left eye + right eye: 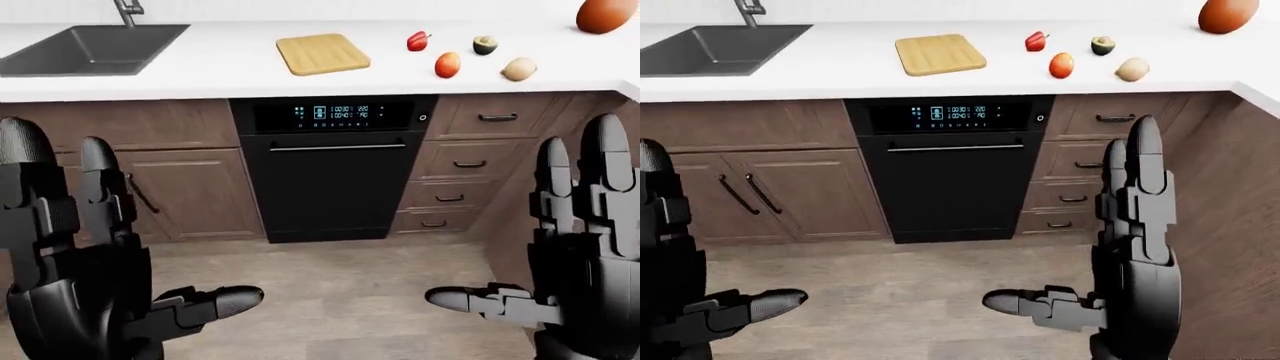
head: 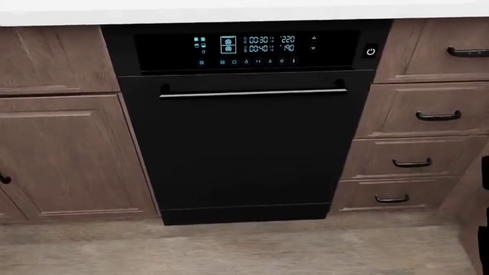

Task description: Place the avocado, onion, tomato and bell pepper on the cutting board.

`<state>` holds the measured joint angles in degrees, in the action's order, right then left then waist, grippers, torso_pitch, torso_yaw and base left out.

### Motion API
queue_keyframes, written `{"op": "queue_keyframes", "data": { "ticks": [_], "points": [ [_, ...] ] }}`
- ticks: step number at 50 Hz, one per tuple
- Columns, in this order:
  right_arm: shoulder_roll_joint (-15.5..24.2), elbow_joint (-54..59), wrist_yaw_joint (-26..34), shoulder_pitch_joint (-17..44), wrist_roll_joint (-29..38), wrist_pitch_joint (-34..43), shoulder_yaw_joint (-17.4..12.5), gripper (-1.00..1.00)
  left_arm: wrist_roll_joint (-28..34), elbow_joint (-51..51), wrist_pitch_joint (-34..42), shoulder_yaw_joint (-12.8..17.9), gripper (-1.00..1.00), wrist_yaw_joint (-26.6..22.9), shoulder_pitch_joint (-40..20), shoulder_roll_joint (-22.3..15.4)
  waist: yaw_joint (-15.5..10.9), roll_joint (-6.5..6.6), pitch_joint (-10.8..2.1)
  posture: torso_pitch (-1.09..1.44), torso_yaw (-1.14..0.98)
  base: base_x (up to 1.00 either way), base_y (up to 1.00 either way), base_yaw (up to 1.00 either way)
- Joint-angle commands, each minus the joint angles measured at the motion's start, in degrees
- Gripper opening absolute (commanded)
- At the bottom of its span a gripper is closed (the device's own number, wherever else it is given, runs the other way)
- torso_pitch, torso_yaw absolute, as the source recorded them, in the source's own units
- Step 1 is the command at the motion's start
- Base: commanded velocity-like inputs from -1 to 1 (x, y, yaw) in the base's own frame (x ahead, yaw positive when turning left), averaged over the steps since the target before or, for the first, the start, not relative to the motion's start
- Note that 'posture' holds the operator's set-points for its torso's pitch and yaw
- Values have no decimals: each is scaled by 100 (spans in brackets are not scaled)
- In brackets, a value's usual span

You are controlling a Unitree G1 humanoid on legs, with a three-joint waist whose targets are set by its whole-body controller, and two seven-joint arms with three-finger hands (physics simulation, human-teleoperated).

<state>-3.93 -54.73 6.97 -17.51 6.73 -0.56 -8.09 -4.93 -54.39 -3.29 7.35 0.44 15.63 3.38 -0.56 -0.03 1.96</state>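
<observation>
1. The cutting board (image 1: 322, 53) lies flat and bare on the white countertop (image 1: 220, 71), near the top middle of the left-eye view, above the black dishwasher (image 1: 330, 169)
2. To the right of the board, apart from it and from one another, sit the four vegetables: the red bell pepper (image 1: 417, 40) nearest the board, the avocado (image 1: 485, 45) further right, the tomato (image 1: 447, 65) lower down between those two, and the pale onion (image 1: 518, 69) furthest right
3. A larger orange-brown rounded thing (image 1: 604, 13) shows at the top right corner of the countertop; what it is cannot be told
4. The dark sink (image 1: 92, 49) is set into the counter at the top left; nothing shows in its basin, and the foot of a tap (image 1: 125, 10) stands at its upper edge
5. The left hand (image 1: 90, 277) is raised low at the left of the left-eye view, fingers upright and spread, thumb out to the side, holding nothing
6. The right hand (image 1: 1120, 262) stands likewise at the lower right of the right-eye view, fingers straight up, thumb pointing left, empty
7. The head view shows the dishwasher's lit display (image 2: 246, 49) and bar handle (image 2: 252, 91), with wooden drawers (image 2: 420, 123) to its right and a cupboard door (image 2: 65, 154) to its left
</observation>
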Motion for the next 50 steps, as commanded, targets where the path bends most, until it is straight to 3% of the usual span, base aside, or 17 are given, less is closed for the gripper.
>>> {"op": "queue_keyframes", "data": {
  "ticks": [1,4,6,8,10,11,13,21,26,27,29,34,36,39,40,42,50],
  "points": [
    [22,-227,9,27,-102,-124,-31,100,23,-205,-150,-68,100,-43,-1,7,-7,143,10,0,0,0,-28,0],
    [19,-219,10,34,-102,-124,-37,100,45,-200,-162,-100,100,-45,18,3,-13,182,-29,0,0,0,-28,0],
    [19,-210,9,31,-71,-132,-18,100,51,-212,-164,-121,100,-46,40,2,-24,75,-10,0,0,0,-28,0],
    [18,-224,8,28,-99,-113,-35,100,53,-223,-167,-141,100,-49,62,1,-32,-72,25,0,0,0,-22,0],
    [13,-208,-1,34,-103,-118,-39,100,70,-212,-182,-159,100,-48,68,-1,-15,-469,-35,0,0,0,-18,0],
    [11,-189,-19,59,-122,-85,-63,100,88,-188,-202,-172,100,-40,68,0,42,-254,6,0,0,0,-18,0],
    [12,-205,-11,36,-106,-93,-33,100,72,-209,-209,-163,100,-39,90,-6,43,-283,33,0,0,0,-18,0],
    [18,-217,10,18,-129,-79,-33,100,61,-225,-216,-176,100,-52,113,-9,-39,56,124,0,0,0,-18,0],
    [21,-221,33,-3,-100,-98,-10,100,79,-215,-244,-201,100,-73,137,-4,-61,474,72,0,0,0,-18,0],
    [23,-218,36,2,-101,-95,-13,100,75,-213,-242,-197,100,-71,133,-5,-117,260,137,0,0,0,-17,0],
    [21,-231,40,4,-105,-89,-15,100,56,-220,-212,-150,100,-60,101,-15,-68,344,67,0,0,0,-18,0],
    [26,-258,43,18,-96,-53,0,100,78,-221,-219,-184,100,-72,111,-11,-47,153,41,0,0,0,-18,0],
    [27,-264,46,24,-101,-42,-2,100,93,-208,-239,-209,100,-84,122,-12,-57,-9,44,0,0,0,-18,0],
    [27,-243,44,17,-91,-62,8,100,103,-193,-278,-227,100,-95,148,-15,-17,-436,-29,0,0,0,-17,0],
    [27,-230,42,21,-86,-67,11,100,108,-186,-293,-234,100,-98,156,-15,44,-204,14,0,0,0,-17,0],
    [31,-214,40,24,-79,-72,16,100,115,-169,-309,-244,100,-102,158,-18,35,-226,47,0,0,0,-17,0],
    [36,-189,41,5,-67,-107,35,100,130,-142,-339,-261,100,-97,171,-21,-21,298,121,0,0,0,-18,0]
  ]
}}
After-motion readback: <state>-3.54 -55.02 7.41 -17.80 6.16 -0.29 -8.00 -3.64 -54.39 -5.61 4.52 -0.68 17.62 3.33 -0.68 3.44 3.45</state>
